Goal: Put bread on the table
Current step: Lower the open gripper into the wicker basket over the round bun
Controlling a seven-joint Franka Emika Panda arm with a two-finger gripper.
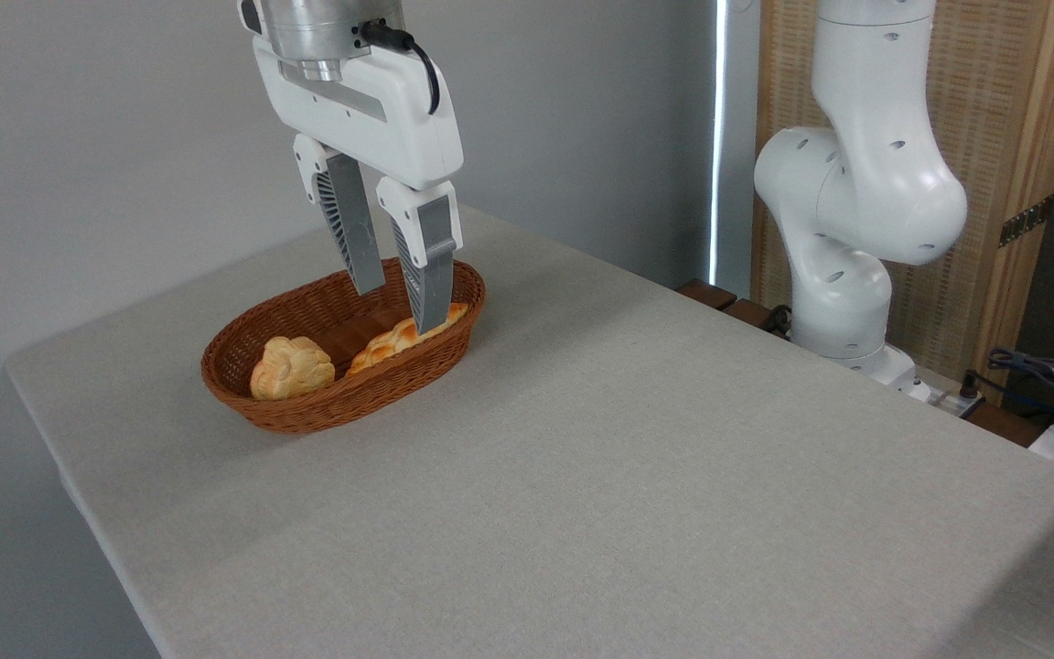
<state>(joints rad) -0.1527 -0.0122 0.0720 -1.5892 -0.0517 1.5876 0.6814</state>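
The bread [291, 367], a small lumpy golden bun, lies in the left end of a brown wicker basket [344, 405] on the grey-beige table [637, 476]. My gripper [399, 304] hangs over the basket's right half, to the right of the bun and apart from it. It is open, with nothing between its fingers. The right fingertip [429, 316] reaches down in front of a long braided loaf [396, 341] that lies in the basket beside the bun.
The arm's white base [856, 229] stands off the table's far right edge, with cables [1039, 375] beside it. A wall runs behind the table, and the table's left edge lies close to the basket.
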